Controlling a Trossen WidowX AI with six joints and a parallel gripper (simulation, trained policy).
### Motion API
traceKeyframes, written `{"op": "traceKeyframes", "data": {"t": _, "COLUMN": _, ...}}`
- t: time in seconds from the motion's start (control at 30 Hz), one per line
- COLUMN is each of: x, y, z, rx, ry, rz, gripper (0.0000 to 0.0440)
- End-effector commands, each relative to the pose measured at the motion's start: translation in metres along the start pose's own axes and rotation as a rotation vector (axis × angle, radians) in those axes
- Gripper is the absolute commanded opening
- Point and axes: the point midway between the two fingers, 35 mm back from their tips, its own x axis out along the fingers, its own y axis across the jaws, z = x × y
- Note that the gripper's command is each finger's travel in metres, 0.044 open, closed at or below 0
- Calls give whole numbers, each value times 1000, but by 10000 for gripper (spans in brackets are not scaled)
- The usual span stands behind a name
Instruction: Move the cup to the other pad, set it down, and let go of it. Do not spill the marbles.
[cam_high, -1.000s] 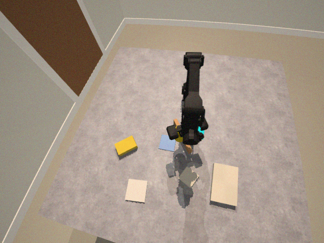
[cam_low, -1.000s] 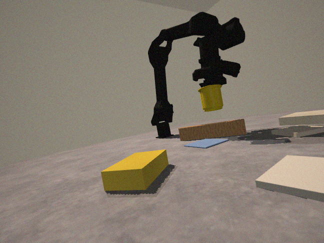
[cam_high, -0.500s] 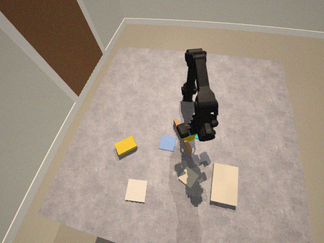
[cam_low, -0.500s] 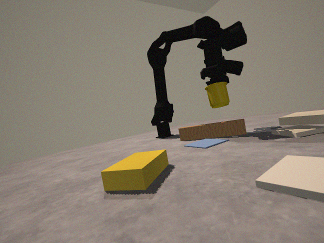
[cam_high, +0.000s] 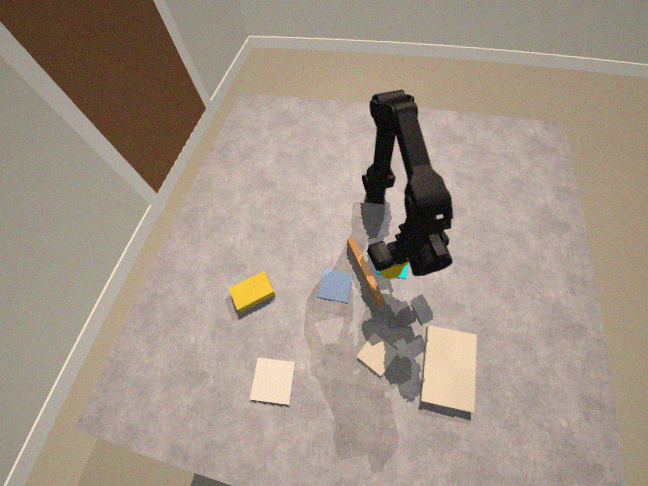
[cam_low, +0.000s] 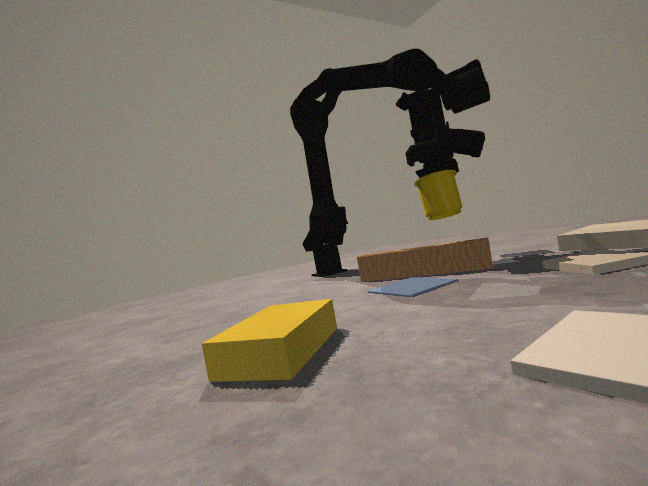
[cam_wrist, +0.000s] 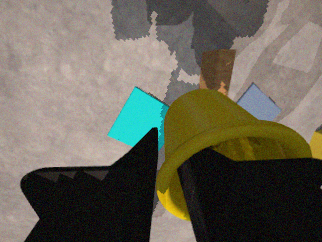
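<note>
The claw (cam_low: 438, 170) (cam_wrist: 164, 132) grips the yellow cup (cam_high: 391, 270) (cam_low: 440, 194) (cam_wrist: 210, 120), tilted above the mottled grey worktop (cam_high: 293, 219) (cam_low: 157, 434) (cam_wrist: 55, 75). Top and wrist views show a cyan pad (cam_high: 403, 272) (cam_wrist: 136, 116), unseen in the exterior view. Only the top view shows a brown door (cam_high: 104, 78).

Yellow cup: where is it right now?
The yellow cup is in the end effector, raised in the exterior view; in the top view it overlaps the cyan pad, right of the wooden barrier.
</note>
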Motion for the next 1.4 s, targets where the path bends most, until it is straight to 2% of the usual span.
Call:
{"op": "traceKeyframes", "data": {"t": 0.0, "x": 4, "y": 6, "z": -2, "rx": 6, "ry": -7, "rz": -8, "gripper": 0}}
{"op": "traceKeyframes", "data": {"t": 0.87, "x": 54, "y": 32, "z": -26, "rx": 77, "ry": -26, "rz": -16, "gripper": 3}}
{"op": "traceKeyframes", "data": {"t": 1.37, "x": 75, "y": 35, "z": -39, "rx": 127, "ry": -25, "rz": -22, "gripper": 64}}
